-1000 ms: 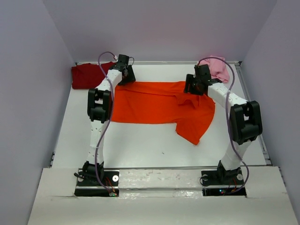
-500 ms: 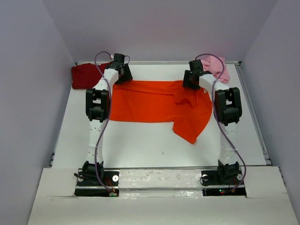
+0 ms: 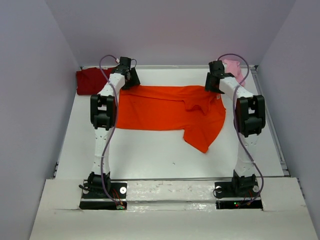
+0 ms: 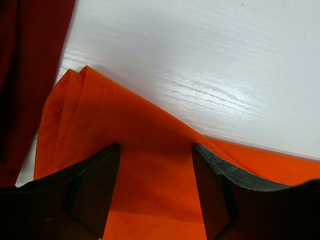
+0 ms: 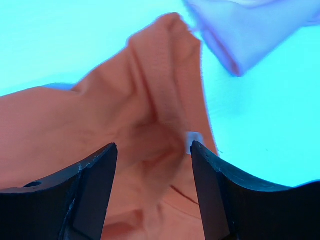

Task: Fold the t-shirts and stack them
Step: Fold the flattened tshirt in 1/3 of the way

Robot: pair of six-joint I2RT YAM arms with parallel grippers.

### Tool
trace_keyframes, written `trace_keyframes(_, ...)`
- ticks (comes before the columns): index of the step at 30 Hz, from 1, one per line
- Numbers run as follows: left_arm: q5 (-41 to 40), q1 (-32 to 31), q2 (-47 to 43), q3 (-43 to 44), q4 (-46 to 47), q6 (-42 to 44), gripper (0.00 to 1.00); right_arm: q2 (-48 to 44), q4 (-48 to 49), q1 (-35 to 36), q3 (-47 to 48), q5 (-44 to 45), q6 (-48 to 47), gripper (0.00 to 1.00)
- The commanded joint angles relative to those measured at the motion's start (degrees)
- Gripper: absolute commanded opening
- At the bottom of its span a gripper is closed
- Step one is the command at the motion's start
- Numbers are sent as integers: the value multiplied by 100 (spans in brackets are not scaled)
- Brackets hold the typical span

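The bright orange t-shirt (image 3: 160, 107) lies spread across the middle of the table, its right part bunched with a flap hanging toward the near side. My left gripper (image 3: 127, 78) is open over its far-left corner, and orange cloth (image 4: 100, 110) lies between the spread fingers (image 4: 156, 147). My right gripper (image 3: 216, 83) is open over the rumpled far-right corner (image 5: 150, 100), its fingers (image 5: 152, 145) straddling the folds. The dark red t-shirt (image 3: 91, 80) lies at the far left and shows in the left wrist view (image 4: 25, 75). The pale pink t-shirt (image 3: 234, 68) lies at the far right (image 5: 250, 30).
The white table (image 3: 150, 155) is walled in by a back wall and side walls. Raised rails run along its left and right edges. Both arm bases stand at the near edge (image 3: 170, 190).
My right gripper has moved back and to the right, to the orange shirt's far-right corner by the pink shirt. My left gripper has shifted slightly back and left. The shirt's right part has shifted a little.
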Motion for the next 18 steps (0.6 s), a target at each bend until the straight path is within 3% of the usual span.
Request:
trace_keyframes(1,-56,170,-50,-97,-271,64,73,-293,-109,-141,-229,238,-102,67)
trace_keyframes(18,260,196,28,298,-367,20,72,779,-724,-194,938,-227,-173,67)
